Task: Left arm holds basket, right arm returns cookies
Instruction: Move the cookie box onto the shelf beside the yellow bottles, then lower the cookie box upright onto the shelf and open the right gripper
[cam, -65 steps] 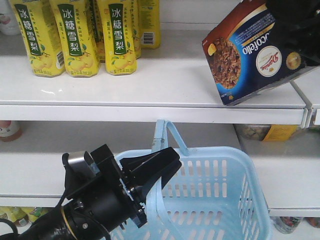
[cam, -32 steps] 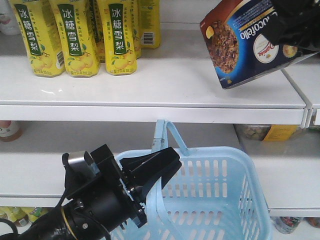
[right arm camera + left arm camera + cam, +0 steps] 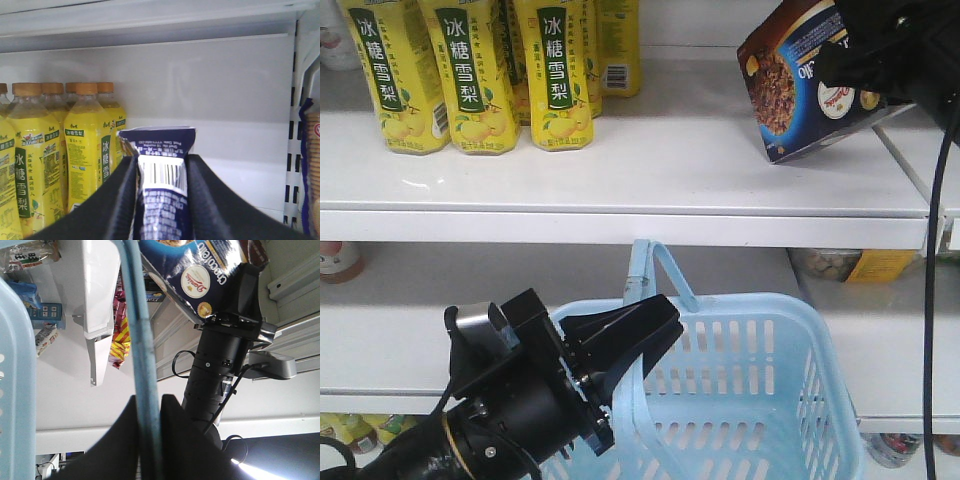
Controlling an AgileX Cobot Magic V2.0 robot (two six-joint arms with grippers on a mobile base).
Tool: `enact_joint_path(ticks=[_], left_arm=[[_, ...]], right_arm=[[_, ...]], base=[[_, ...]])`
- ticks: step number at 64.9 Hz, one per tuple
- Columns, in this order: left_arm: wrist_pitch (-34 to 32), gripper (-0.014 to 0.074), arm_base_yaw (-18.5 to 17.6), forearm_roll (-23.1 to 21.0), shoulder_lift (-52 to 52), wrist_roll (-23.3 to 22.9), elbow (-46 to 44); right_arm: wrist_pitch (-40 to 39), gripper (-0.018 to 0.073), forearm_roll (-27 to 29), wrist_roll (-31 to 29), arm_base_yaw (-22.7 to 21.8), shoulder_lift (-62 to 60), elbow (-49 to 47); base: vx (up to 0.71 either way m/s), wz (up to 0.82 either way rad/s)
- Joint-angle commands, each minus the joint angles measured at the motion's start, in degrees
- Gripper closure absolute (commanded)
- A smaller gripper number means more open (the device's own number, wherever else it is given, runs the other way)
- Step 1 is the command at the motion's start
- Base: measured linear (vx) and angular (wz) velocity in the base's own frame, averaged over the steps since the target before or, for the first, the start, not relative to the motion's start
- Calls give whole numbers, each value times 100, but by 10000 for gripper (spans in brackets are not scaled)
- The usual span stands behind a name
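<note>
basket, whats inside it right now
Nothing shows inside the basket: only bare slotted walls. Its floor is cut off below the frame, and the left tool gripping the handle covers the near left corner.

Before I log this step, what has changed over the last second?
The cookies, clamped in the right gripper, have moved deeper over the top shelf, showing less of the carton's face. Unchanged: the left gripper holds the basket by its handle, and the yellow bottles stand put.
</note>
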Motion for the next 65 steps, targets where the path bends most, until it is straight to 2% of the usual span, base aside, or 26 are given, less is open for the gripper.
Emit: enact_joint_path(ticks=[1,34,48,65], left_arm=[[-1640,599,26,-262,-225,86,-183],[-1640,599,26,-262,-225,86,-183],[-1640,599,26,-262,-225,86,-183],[-1640,599,26,-262,-225,86,-183]], right_arm=[[-153,566,52,24,-37,-81,-187],[1805,566,46,155,-25,-62,-168],[2009,564,99,155,-25,-62,-168],[2835,562,251,155,-25,-71,-168]], base=[[0,0],[0,0],[0,0],[0,0]])
